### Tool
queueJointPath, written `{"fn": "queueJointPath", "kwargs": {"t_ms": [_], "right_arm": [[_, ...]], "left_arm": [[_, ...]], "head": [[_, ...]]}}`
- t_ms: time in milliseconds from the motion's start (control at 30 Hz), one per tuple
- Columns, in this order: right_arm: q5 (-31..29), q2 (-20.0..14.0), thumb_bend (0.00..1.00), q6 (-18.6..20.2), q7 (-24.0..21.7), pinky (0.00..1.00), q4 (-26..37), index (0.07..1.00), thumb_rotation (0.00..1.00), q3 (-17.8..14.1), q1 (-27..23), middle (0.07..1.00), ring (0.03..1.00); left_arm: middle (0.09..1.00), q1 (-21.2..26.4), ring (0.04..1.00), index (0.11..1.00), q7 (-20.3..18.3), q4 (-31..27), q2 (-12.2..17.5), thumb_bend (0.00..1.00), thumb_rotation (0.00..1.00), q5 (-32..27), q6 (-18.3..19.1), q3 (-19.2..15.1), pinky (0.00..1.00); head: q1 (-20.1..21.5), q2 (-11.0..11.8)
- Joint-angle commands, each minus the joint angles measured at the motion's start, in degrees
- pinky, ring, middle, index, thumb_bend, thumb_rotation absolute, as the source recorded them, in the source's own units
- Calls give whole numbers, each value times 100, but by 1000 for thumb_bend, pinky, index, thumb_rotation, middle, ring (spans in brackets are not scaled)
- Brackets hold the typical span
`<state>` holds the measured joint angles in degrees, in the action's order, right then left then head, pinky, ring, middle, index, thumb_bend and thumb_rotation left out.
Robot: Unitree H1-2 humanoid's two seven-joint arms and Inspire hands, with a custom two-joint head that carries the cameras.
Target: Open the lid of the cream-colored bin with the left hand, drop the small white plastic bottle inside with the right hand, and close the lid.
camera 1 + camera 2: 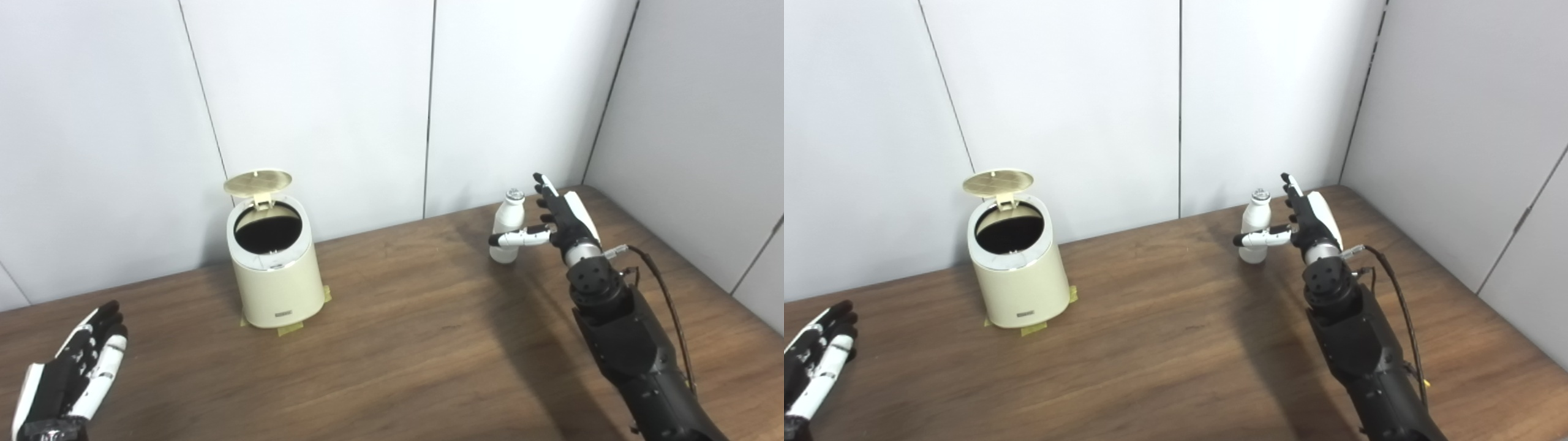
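bin: cream-colored bin [275, 269] at table's far left, lid [257, 181] standing up, mouth dark and clear.
bottle: small white plastic bottle [508, 228] upright at far right, well apart from bin.
right hand: right hand [560, 220] beside bottle, fingers spread, thumb across its body, not closed on it.
left hand: left hand [79, 367] low at near left, spread, holding nothing.
handling: bottle likely light, stiff, smooth, easily tipped; grip around mid-body below neck.

A dark wood-grain counter [392, 343] runs back to pale grey wall panels [318, 92] split by thin dark vertical seams; another panelled wall [1470, 122] closes the right side.
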<state>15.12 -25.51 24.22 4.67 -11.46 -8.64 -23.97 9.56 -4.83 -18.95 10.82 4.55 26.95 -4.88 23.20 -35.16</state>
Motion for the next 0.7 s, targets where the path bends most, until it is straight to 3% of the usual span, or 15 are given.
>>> {"fn": "queueJointPath", "kwargs": {"t_ms": [0, 433, 667], "right_arm": [[-81, -136, 914, -250, -5, 824, 56, 950, 162, -43, -331, 935, 901], [-8, -141, 902, -374, 70, 811, -196, 924, 165, 118, -437, 917, 890], [-83, -160, 905, -605, 58, 803, -280, 919, 168, 87, -445, 918, 888]], "left_arm": [[912, 232, 921, 925, 6, -189, -5, 272, 576, 65, -5, -22, 966], [909, 286, 908, 924, -91, -128, 4, 279, 540, 57, -12, -78, 925], [907, 273, 930, 916, -92, -131, 5, 299, 607, 194, -13, -16, 964]], "head": [[-15, -7], [-109, -42], [-145, -49]]}}
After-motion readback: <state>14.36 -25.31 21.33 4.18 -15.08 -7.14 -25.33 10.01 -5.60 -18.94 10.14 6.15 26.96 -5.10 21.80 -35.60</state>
